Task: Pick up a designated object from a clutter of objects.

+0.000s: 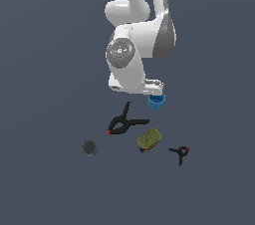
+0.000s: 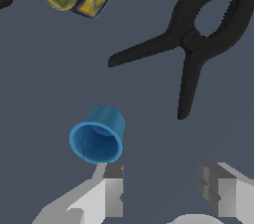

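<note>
The blue cup (image 2: 96,136) stands with its open mouth showing in the wrist view, just off the tip of one finger (image 2: 113,188) and outside the gap. My gripper (image 2: 163,184) is open with nothing between its fingers. In the exterior view the blue cup (image 1: 156,101) sits right below the white hand, at the far edge of the clutter. The fingers themselves are hidden by the hand there.
A large black spring clamp (image 1: 124,122) lies near the cup, with an olive-green can (image 1: 149,140) beside it. A small black clamp (image 1: 180,153) lies toward the exterior view's right. A dark grey round thing (image 1: 89,147) sits toward its left.
</note>
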